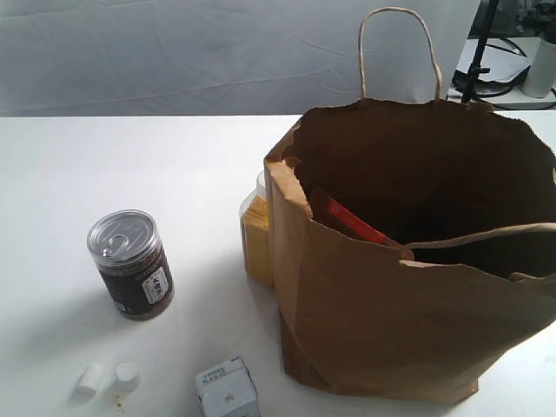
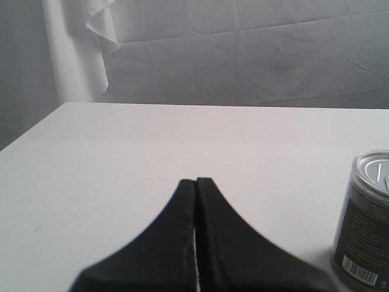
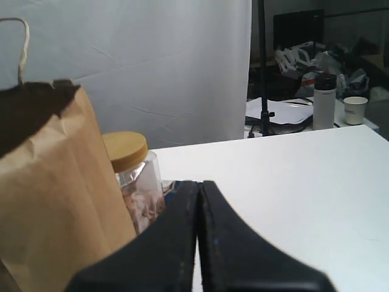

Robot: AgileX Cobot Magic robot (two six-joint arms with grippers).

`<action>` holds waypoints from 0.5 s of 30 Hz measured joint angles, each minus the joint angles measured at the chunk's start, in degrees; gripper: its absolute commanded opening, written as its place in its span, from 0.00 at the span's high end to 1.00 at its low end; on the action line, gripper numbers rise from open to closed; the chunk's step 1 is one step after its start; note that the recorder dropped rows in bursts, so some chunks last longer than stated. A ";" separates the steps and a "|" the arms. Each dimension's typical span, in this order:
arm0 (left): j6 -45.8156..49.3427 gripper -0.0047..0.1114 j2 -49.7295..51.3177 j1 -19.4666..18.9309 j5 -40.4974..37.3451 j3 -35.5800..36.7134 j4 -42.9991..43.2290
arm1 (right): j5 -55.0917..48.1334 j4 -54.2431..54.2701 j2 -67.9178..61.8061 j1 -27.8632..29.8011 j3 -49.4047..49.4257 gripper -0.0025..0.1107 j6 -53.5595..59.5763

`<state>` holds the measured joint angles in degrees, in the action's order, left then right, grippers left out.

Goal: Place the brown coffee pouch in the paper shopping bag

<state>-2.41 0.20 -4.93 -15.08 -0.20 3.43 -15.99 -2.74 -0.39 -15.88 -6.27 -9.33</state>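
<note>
The paper shopping bag (image 1: pixel 391 330) stands open on the right of the white table, handles up; its side also shows in the right wrist view (image 3: pixel 55 201). Inside it leans the brown coffee pouch (image 1: pixel 352 223), only its orange-red top strip and a little brown showing above the bag's front wall. Neither gripper appears in the exterior view. My left gripper (image 2: pixel 196 180) is shut with nothing in it, over bare table to the left of the dark jar. My right gripper (image 3: pixel 200 182) is shut and empty, just beside the bag.
A dark jar with a silver pull-tab lid (image 1: pixel 130 265) stands left of the bag, also seen in the left wrist view (image 2: pixel 364 222). A yellow-filled container (image 1: pixel 256 230) touches the bag. A white carton (image 1: pixel 228 393) and two white caps (image 1: pixel 91 379) lie in front. A wooden-lidded jar (image 3: pixel 135 182) stands by the bag.
</note>
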 measured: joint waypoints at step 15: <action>0.00 0.96 0.00 0.00 0.00 0.00 0.00 | 6.34 2.13 0.05 0.16 6.06 0.98 10.83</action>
<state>-2.41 0.20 -4.93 -15.08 -0.20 3.43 -9.65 -0.61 -0.34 -15.72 -0.21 1.50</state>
